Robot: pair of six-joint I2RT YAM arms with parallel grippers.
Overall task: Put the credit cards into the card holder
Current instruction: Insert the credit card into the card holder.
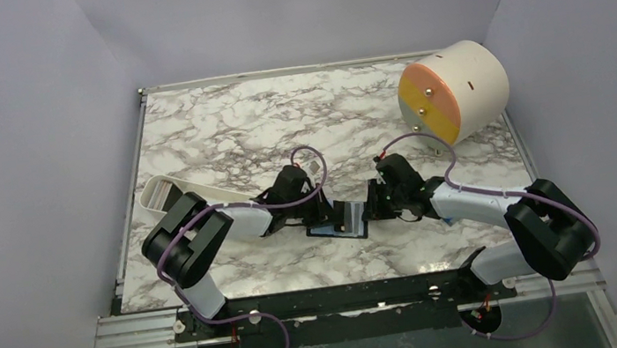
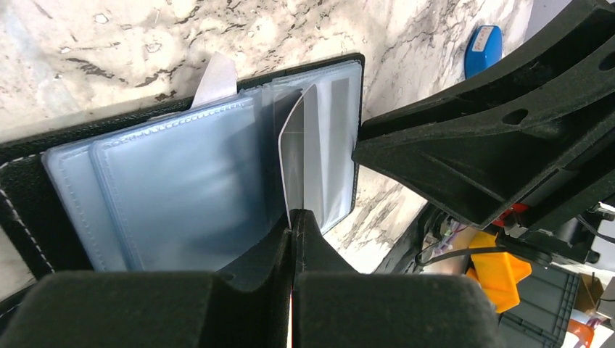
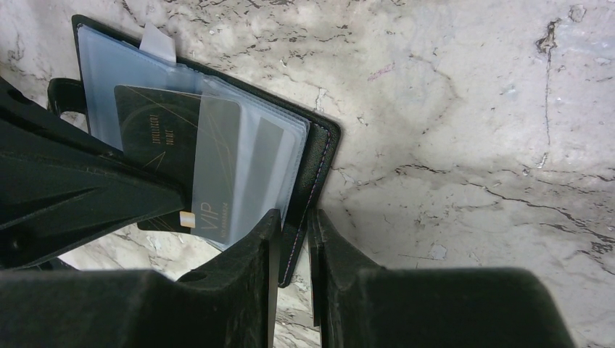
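- Black left fingers (image 2: 293,225) pinch shut on a card (image 2: 303,156), standing it on edge, partly inside a clear sleeve (image 2: 181,181) of the holder (image 2: 29,196).
- Narrowly apart, the right fingers (image 3: 278,230) grip the holder's black cover edge.
- Open, the holder lies on the marble surface (image 1: 219,123), toward the middle of its near edge.

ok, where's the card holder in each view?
Top external: card holder at centre, slightly below the middle.
Left wrist: left-centre, lying open.
Right wrist: upper left.
Shared landmark: white paper tab at its edge, in both wrist views; too small in the top view.
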